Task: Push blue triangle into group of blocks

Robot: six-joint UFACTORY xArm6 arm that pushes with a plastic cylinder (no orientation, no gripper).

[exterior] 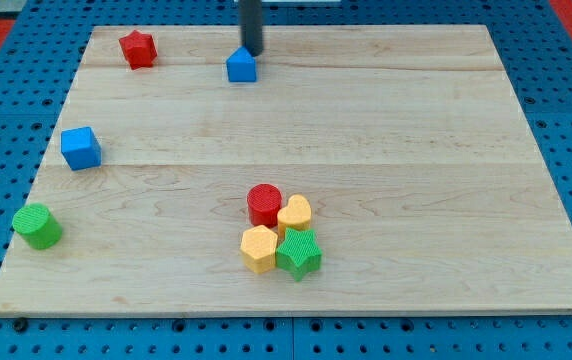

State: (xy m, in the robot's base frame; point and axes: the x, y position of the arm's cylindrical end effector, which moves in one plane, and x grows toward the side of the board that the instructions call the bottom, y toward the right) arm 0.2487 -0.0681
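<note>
The blue triangle [241,66] lies near the view's top, left of centre, on the wooden board [416,150]. My tip [253,53] stands just above and right of it, touching or nearly touching its upper right edge. The group of blocks sits at the view's lower centre: a red cylinder [264,204], a yellow heart [295,213], a yellow hexagon-like block [260,248] and a green star [299,253], all packed together.
A red star [138,48] lies at the view's top left. A blue cube [81,148] sits near the left edge. A green cylinder [37,226] stands at the lower left. Blue pegboard surrounds the board.
</note>
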